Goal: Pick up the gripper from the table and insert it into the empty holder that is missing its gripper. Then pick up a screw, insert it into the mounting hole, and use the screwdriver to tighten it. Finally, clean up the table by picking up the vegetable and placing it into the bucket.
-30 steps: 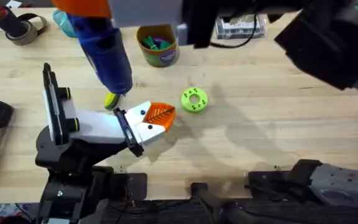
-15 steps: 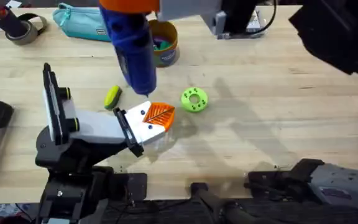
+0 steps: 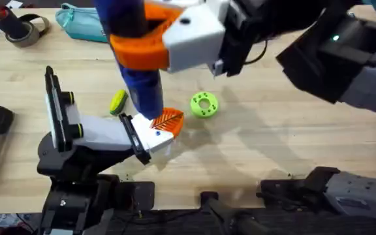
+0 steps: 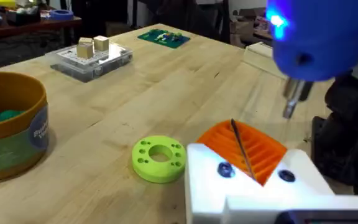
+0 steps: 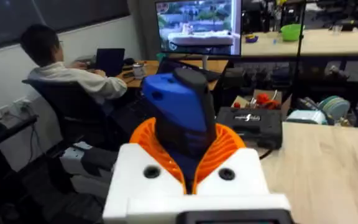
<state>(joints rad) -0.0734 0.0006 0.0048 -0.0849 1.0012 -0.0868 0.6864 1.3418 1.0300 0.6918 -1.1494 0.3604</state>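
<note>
Two orange fingers of the right claw (image 3: 150, 47) clamp the blue screwdriver (image 3: 138, 62), which hangs nearly upright, its tip just above the orange ribbed gripper (image 3: 168, 120) seated at the end of the white holder (image 3: 103, 134). The left claw's fingers are closed. On the wooden surface (image 3: 292, 143), a green disc (image 3: 204, 104) lies just beside the gripper, and a small yellow-green vegetable (image 3: 118, 101) rests close behind the holder. Farther back stand the tan bucket (image 4: 8, 124), a teal pouch (image 3: 77, 21) and a tape roll (image 3: 25, 29).
</note>
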